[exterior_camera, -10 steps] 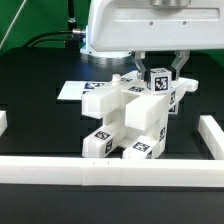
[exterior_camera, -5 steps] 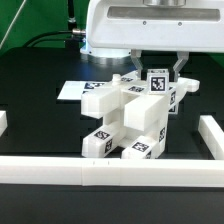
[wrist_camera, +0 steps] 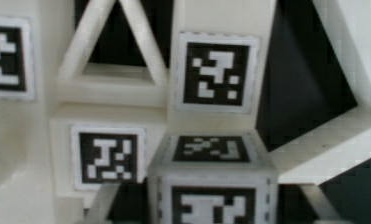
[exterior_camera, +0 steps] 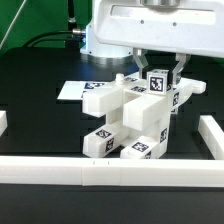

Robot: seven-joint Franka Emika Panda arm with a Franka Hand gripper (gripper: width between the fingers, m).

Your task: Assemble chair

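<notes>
The chair body [exterior_camera: 122, 120], chunky white tagged blocks already joined, is being seen standing directly beneath the jaws on the black table [exterior_camera: 40, 125]. A small cube [exterior_camera: 158, 84] (its tag facing the exterior camera) is being held between the jaws, at the body's top. The gripper [exterior_camera: 160, 74] is being pressed closed on that cube, one finger on either side.

A: Black worktop [exterior_camera: 40, 130] all round, and one long white rail [exterior_camera: 110, 172] running straight across the front.
B: Another rail [exterior_camera: 212, 136] up the exterior view's right, a short stub [exterior_camera: 3, 122] at the left edge. The marker board [exterior_camera: 72, 90] lies flat on the worktop further back, toward the left.
</notes>
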